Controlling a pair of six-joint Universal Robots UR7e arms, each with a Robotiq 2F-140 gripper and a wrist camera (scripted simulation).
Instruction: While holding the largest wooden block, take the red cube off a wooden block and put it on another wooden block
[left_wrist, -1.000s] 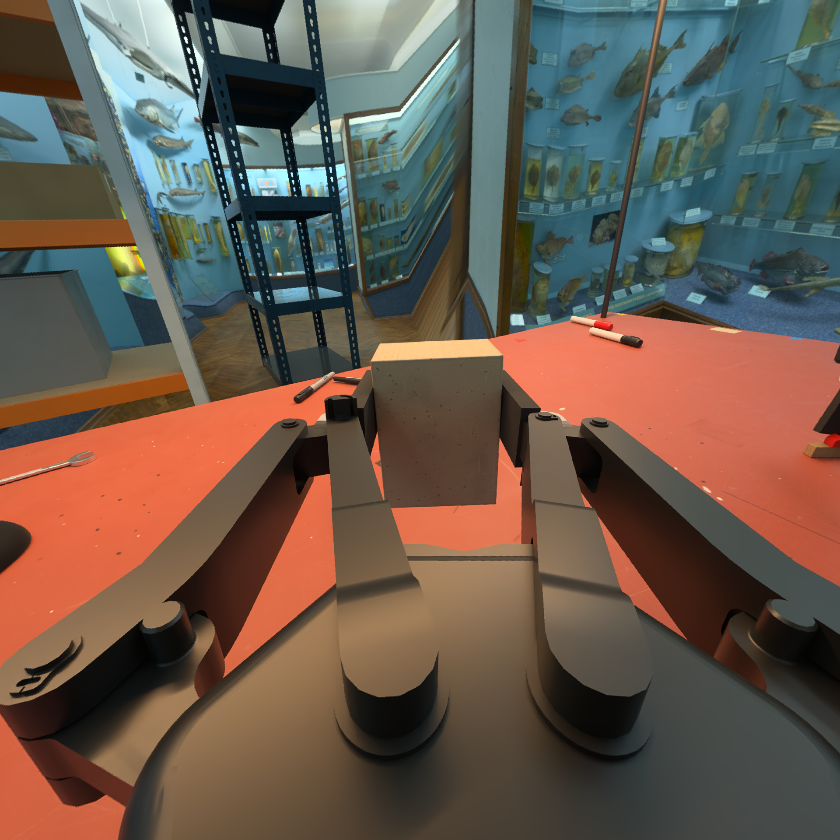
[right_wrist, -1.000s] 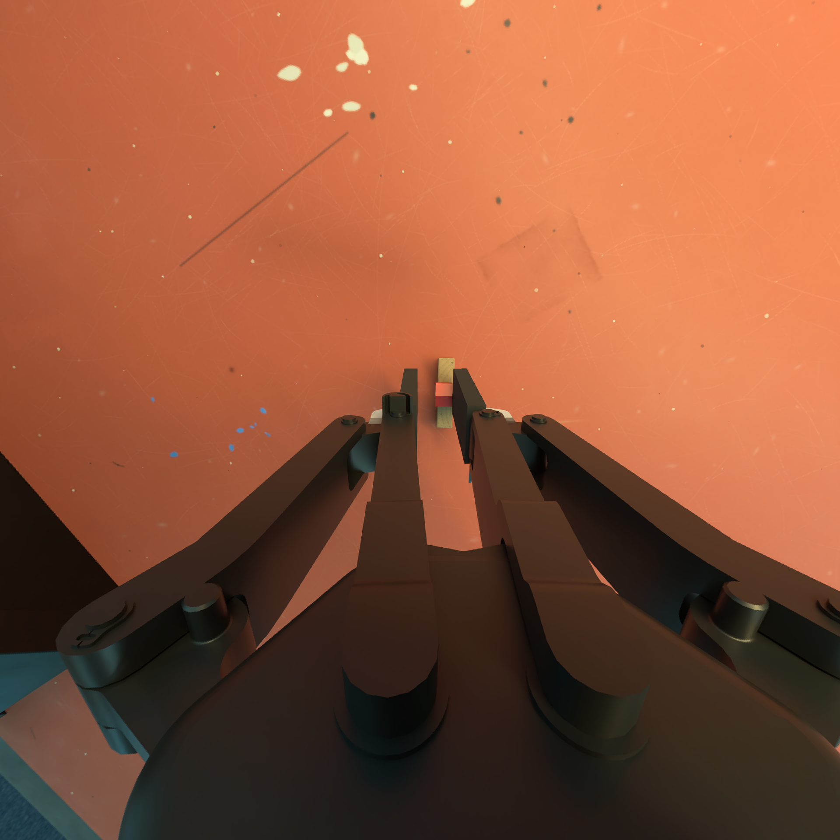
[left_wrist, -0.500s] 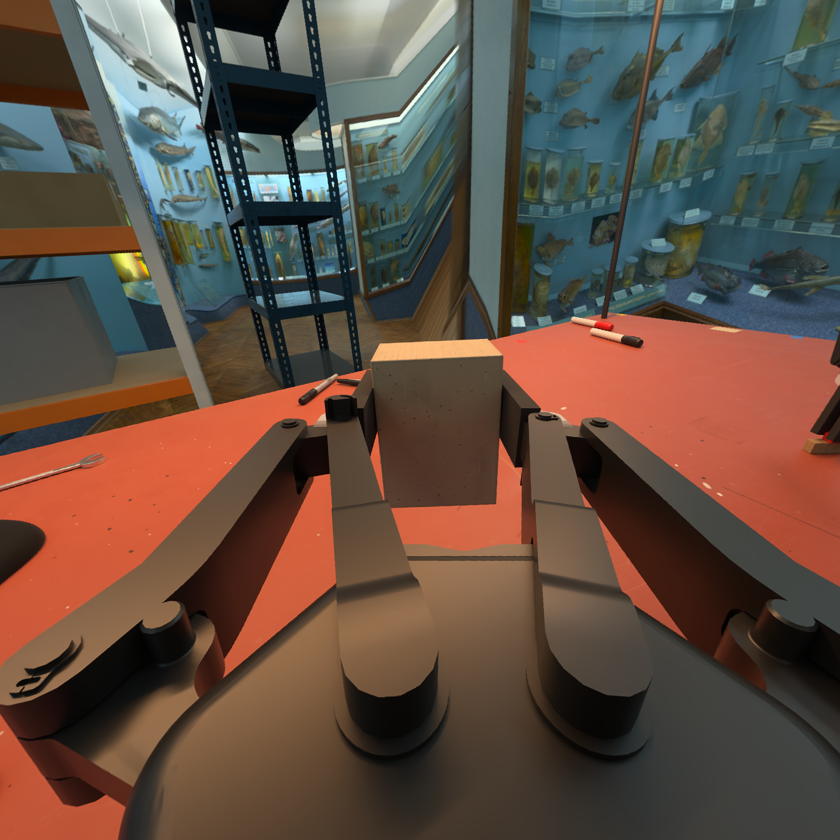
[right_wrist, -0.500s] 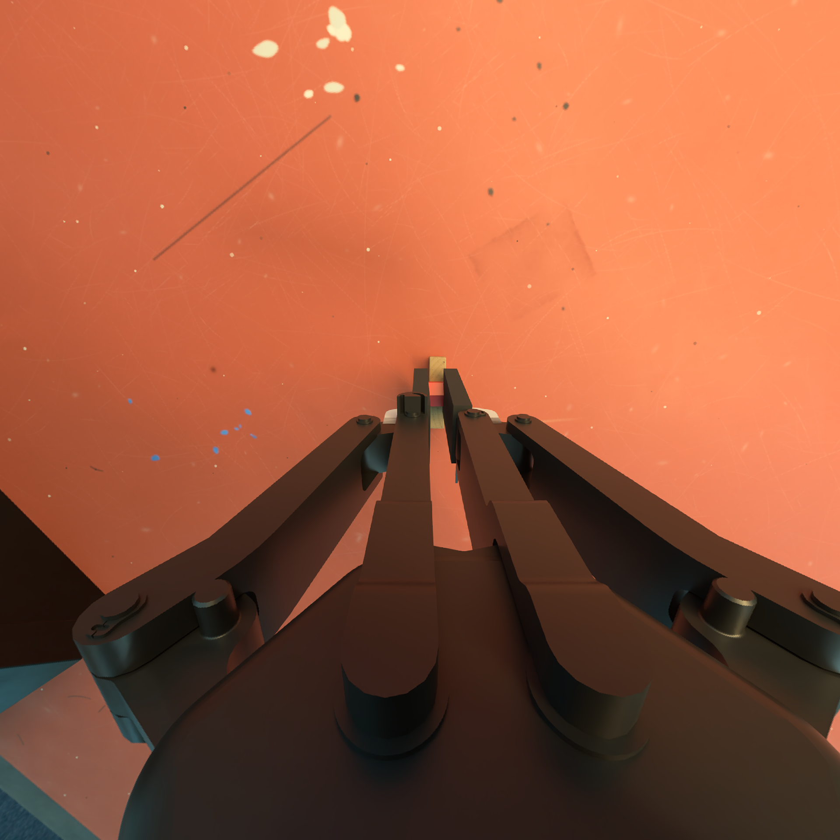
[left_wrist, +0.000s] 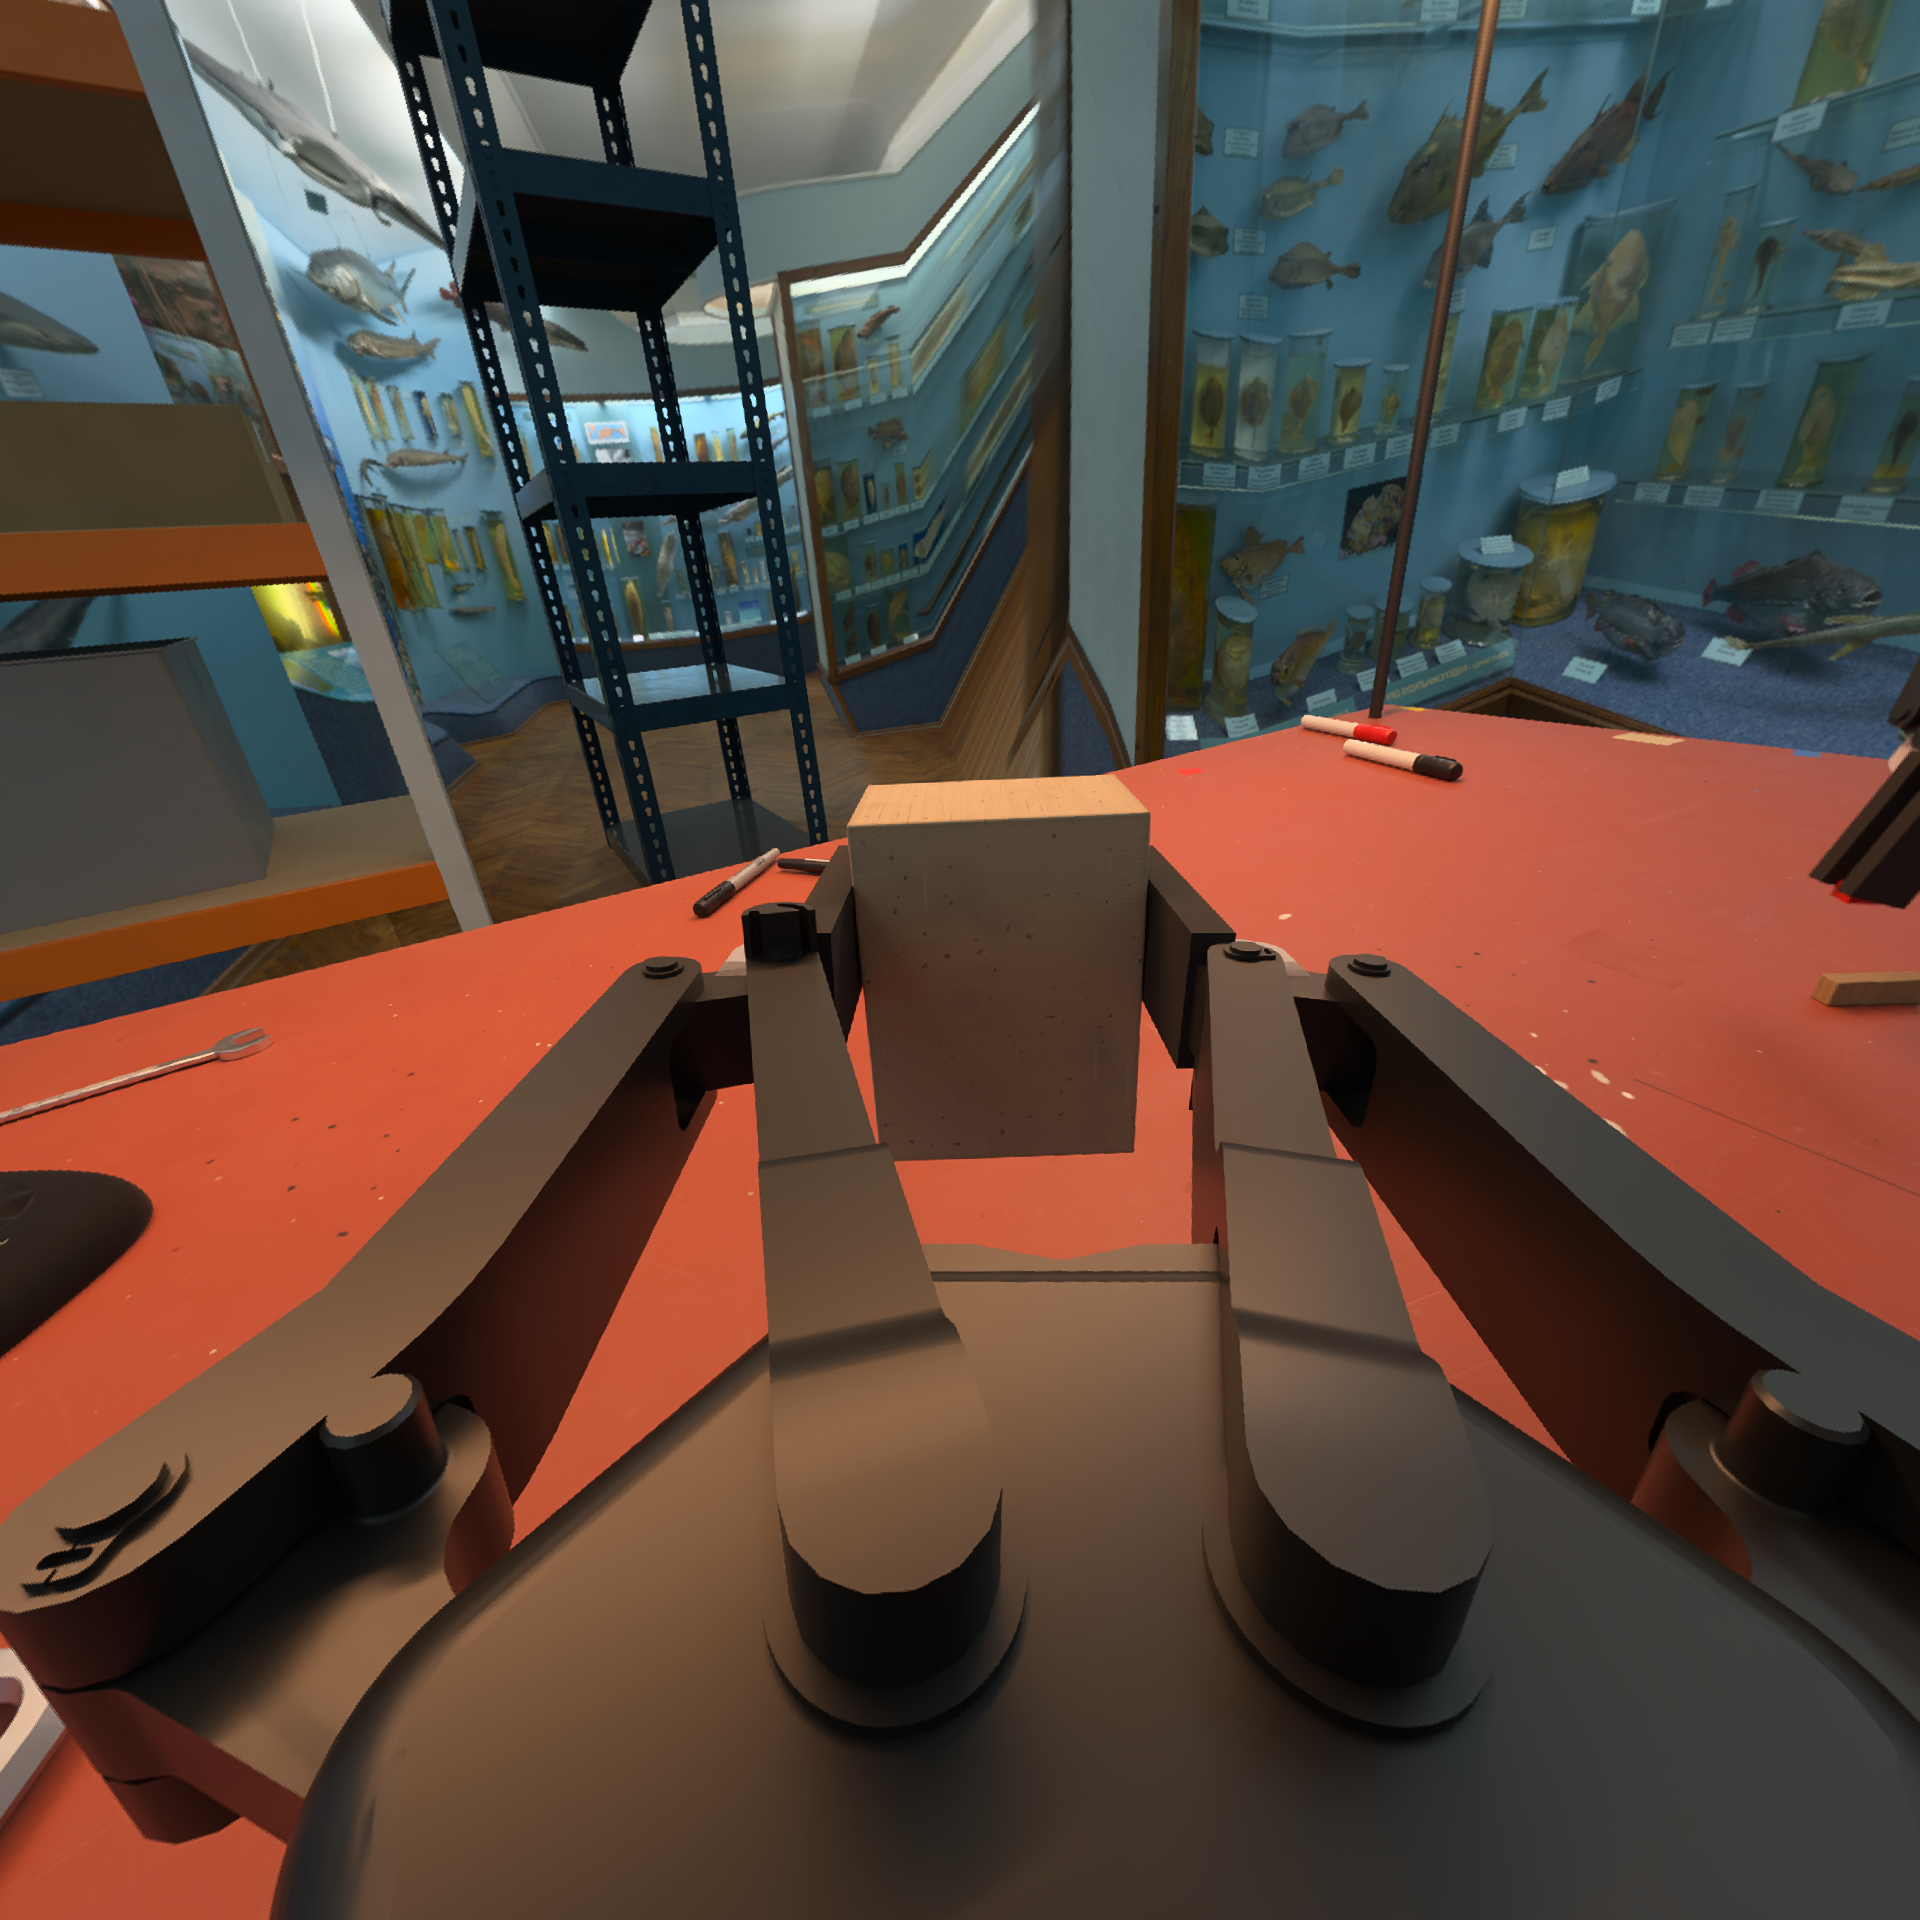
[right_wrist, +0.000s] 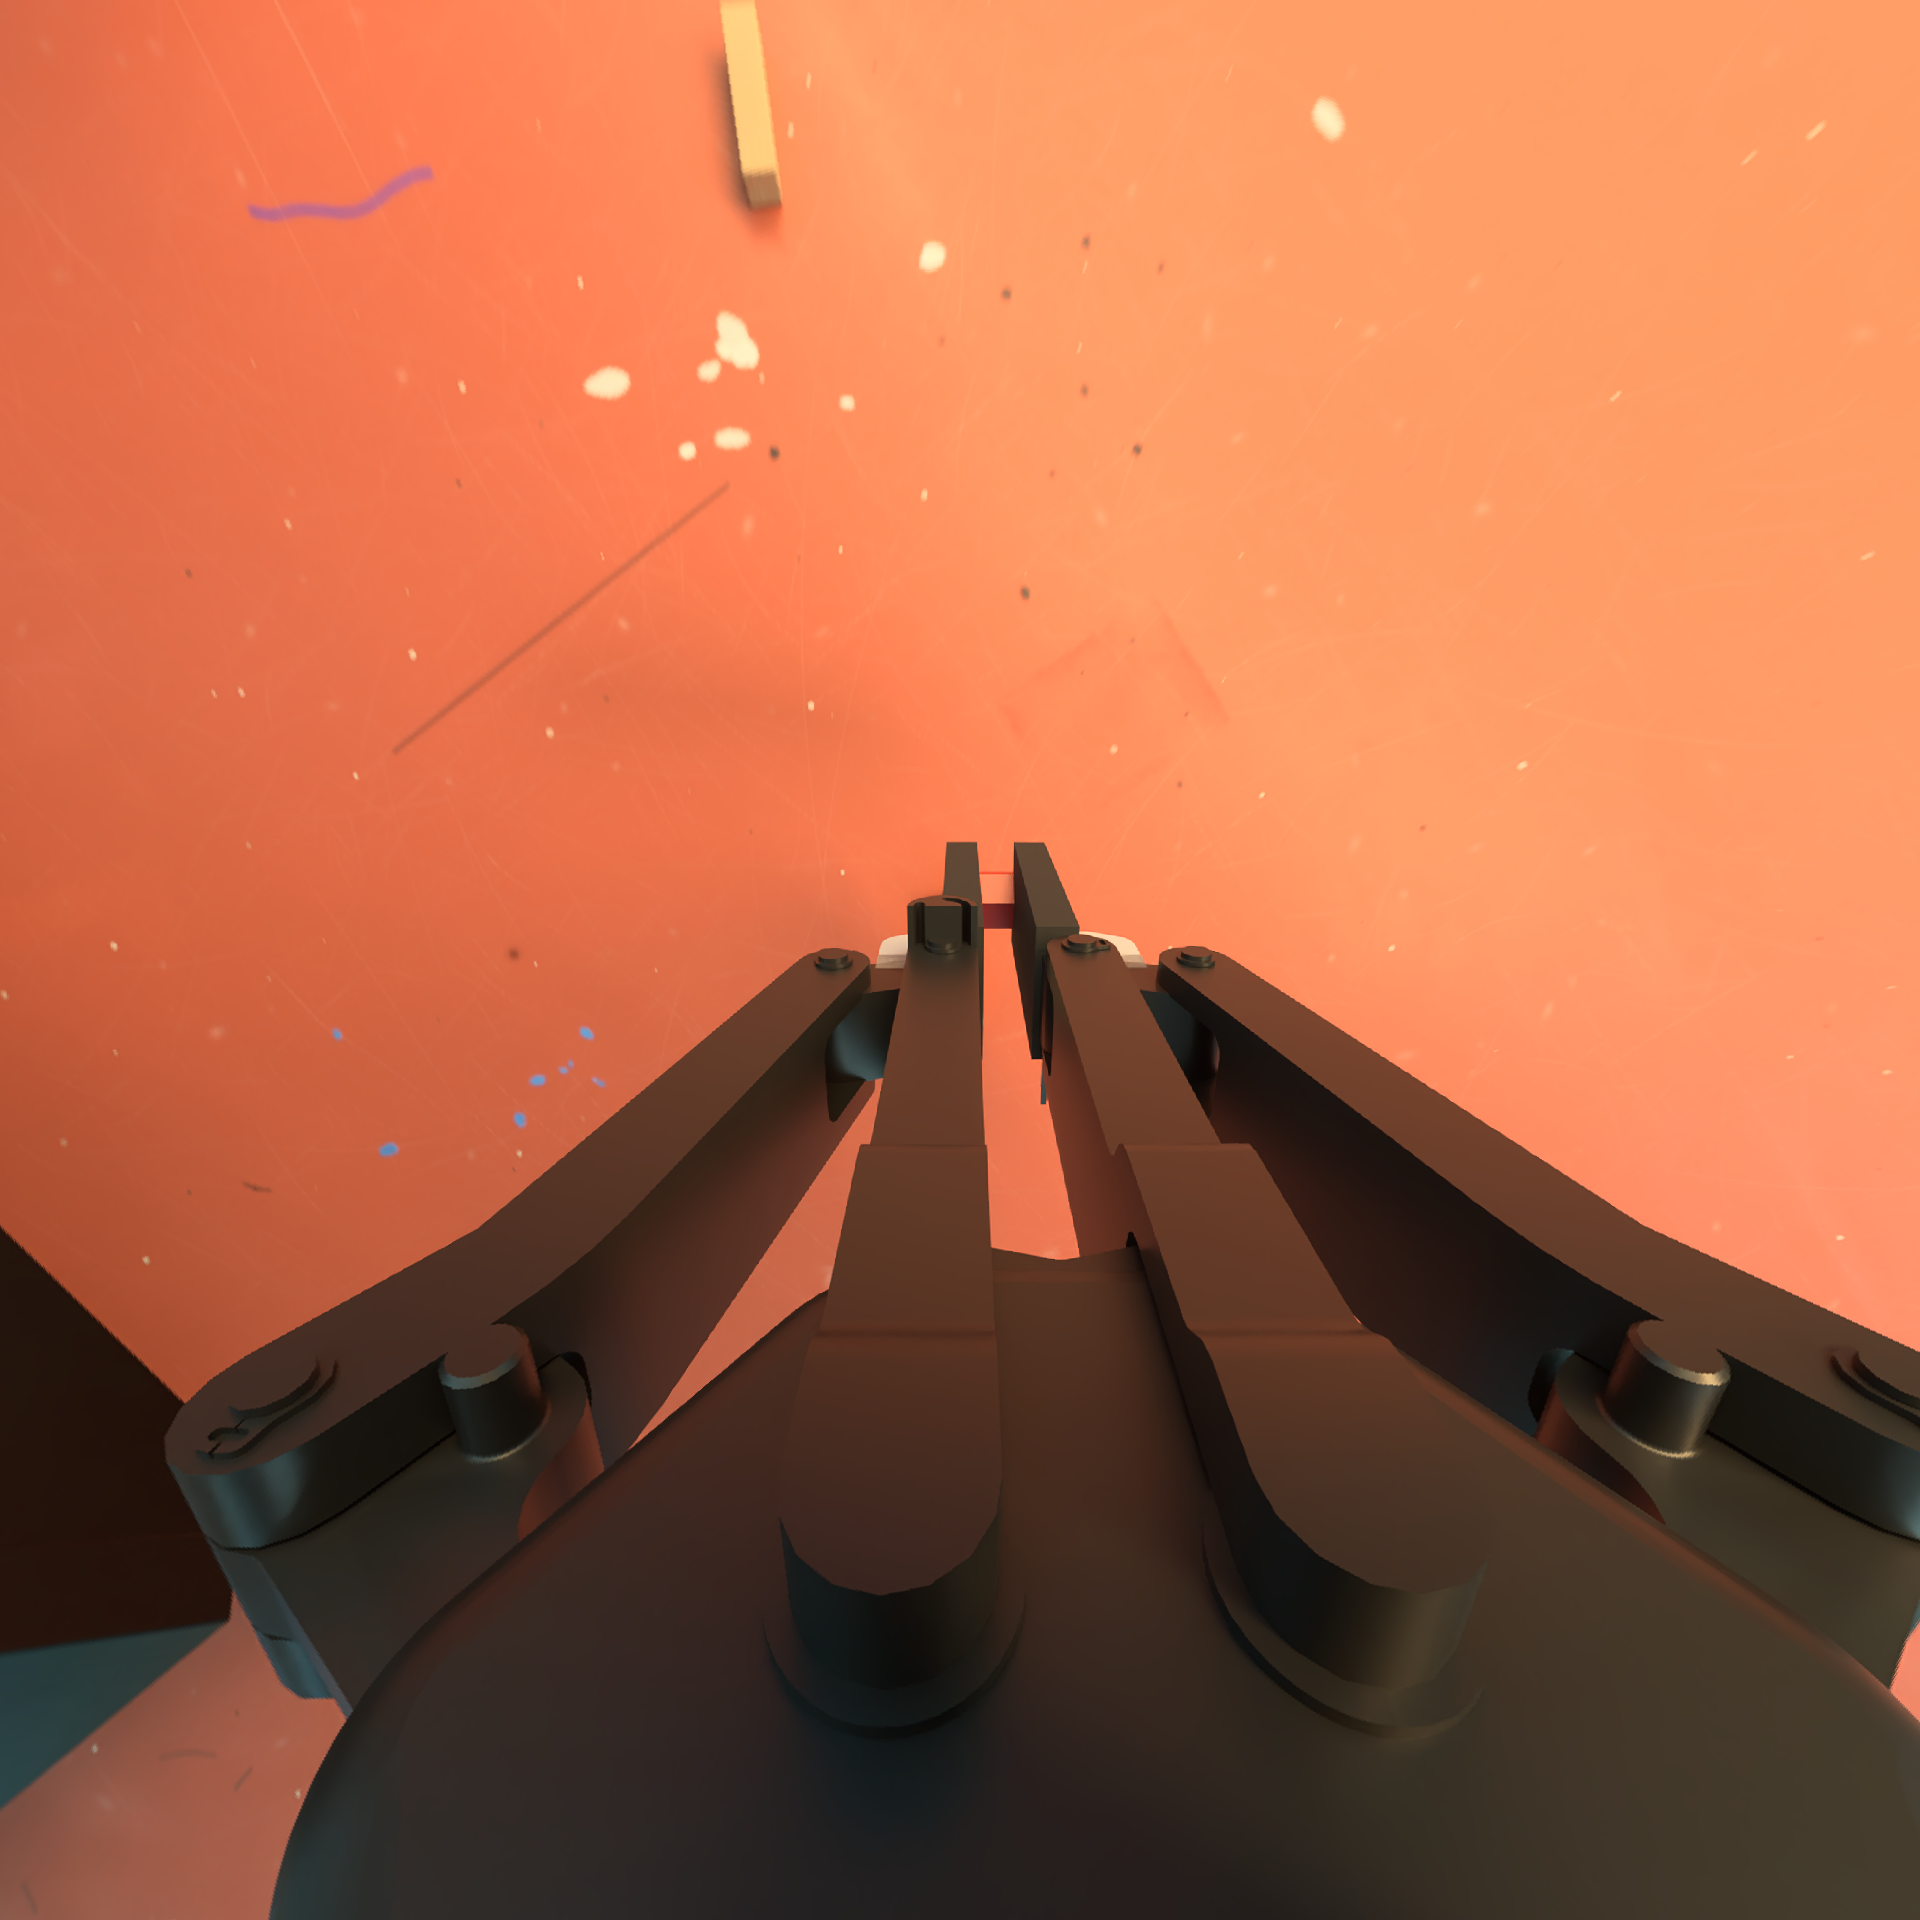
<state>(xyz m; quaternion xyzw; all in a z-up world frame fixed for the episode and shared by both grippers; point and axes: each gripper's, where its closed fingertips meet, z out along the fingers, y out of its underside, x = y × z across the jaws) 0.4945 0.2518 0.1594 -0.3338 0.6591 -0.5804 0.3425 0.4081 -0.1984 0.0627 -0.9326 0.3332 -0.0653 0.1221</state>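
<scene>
Pale wood fills the left gripper: clamped on the largest wooden block, it holds it clear of the table. The right gripper pinches what seems the red cube, lifted for carrying toward a thin wooden block.

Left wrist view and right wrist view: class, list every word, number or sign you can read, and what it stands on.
White label cards in the display cases: too small to read.
Markers on the table: any print too small to read.
Wooden block: no writing.
Right wrist view: no writing in sight.
</scene>
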